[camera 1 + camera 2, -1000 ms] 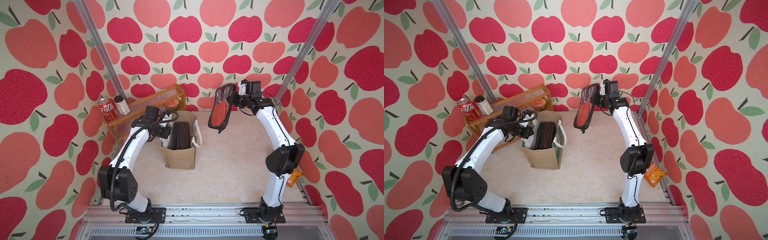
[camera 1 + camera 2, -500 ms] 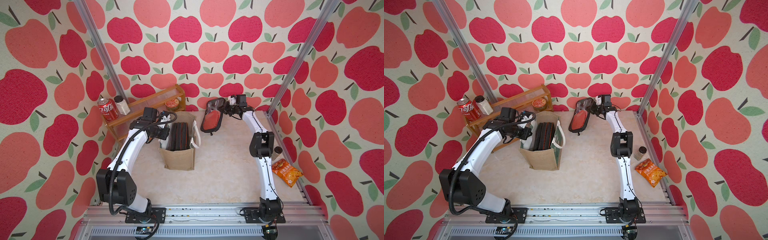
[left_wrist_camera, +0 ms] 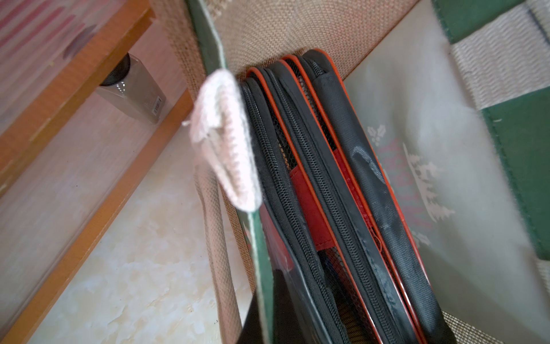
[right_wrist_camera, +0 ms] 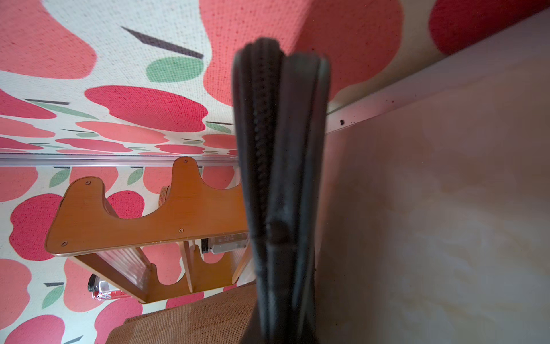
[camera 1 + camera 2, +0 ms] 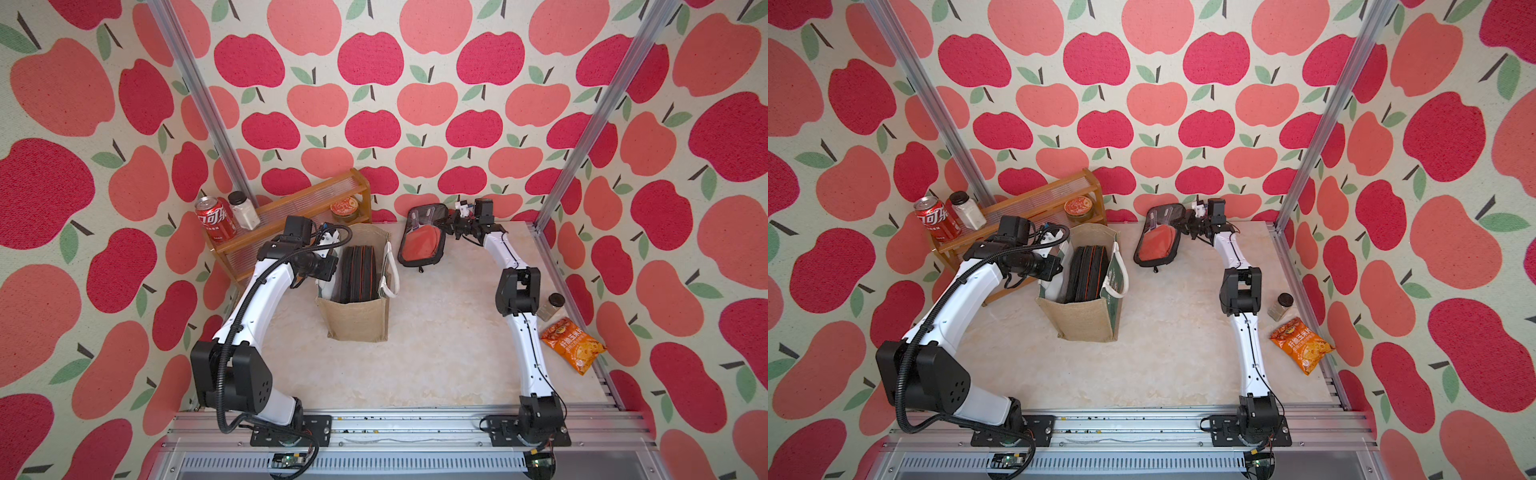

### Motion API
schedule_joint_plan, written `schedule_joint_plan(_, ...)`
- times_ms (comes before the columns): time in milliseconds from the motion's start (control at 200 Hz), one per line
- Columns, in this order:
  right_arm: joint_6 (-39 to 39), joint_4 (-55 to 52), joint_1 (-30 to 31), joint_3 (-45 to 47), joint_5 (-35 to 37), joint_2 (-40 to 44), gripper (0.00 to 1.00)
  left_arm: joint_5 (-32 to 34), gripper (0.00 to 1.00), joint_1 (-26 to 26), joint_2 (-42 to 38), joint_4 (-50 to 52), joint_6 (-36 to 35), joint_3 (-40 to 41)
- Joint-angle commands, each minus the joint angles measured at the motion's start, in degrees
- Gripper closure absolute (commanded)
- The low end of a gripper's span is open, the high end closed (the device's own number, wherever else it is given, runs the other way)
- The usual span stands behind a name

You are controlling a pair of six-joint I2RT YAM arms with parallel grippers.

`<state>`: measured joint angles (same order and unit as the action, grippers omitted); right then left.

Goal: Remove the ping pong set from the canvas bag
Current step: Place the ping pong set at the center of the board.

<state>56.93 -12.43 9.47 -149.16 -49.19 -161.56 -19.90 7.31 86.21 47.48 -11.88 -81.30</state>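
Tan burlap, the bag (image 5: 357, 320) stood upright at the centre of both top views, on the pale bench (image 5: 436, 353). Black cases (image 5: 360, 270) with orange piping stood on edge inside it, packed side by side; my left wrist view showed their zippers and a red panel behind mesh. A white rope handle (image 5: 390, 270) hung over the bag's right rim.

My left end effector (image 5: 326, 253) sat at the bag's left rim, jaws together. My left wrist view showed a white knitted piece (image 3: 223, 140) against the green-edged side panel, but I could not tell whether I pinched it or the rim itself.

My right end effector (image 5: 446, 224) was clamped on the upper edge of the ping pong set (image 5: 422, 241), a black-rimmed case with a red paddle face showing through. It lay out of the bag, upper centre of the frame, to the right of the bag and near the back wall. Whether its lower end touched the bench I could not tell. My right wrist view showed only its dark zippered edge (image 4: 279, 178) close up.

A wooden rack (image 5: 291, 212) stood at upper left with a red can (image 5: 216, 218), a white-filled jar (image 5: 244, 210) and a round tin (image 5: 345, 206) on it. At right, near the frame rail, lay an orange snack bag (image 5: 573, 345) and a small dark-lidded jar (image 5: 550, 305).
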Motion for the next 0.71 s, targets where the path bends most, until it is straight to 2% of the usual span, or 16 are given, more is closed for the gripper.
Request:
schedule_joint_plan(0,1.87,3.20,0.38,-1.85,-5.26,-0.68,0.99,0.89,1.00,-0.50,-1.54,0.33,0.09,0.16)
schedule_joint_plan(110,2.22,2.93,0.81,-2.76,-5.36,-2.22,0.92,1.00,1.00,-0.54,-1.27,0.22,0.27,0.14)
schedule_joint_plan(220,2.73,3.54,1.08,-3.33,-4.69,-3.93,0.68,0.92,1.00,-0.46,-0.99,0.32,0.35,-0.04)
schedule_joint_plan(315,3.60,6.00,1.04,-1.84,-2.81,-4.31,0.57,0.59,1.00,-0.23,-0.96,0.50,0.17,-0.07)
schedule_joint_plan(560,6.18,7.74,0.03,-4.30,0.68,-5.96,0.37,0.83,1.00,-0.10,-1.13,0.33,0.10,0.41)
schedule_joint_plan(700,1.01,-1.91,-1.02,-4.28,3.96,-4.13,0.30,0.97,1.00,0.07,-0.70,0.24,0.02,0.36)
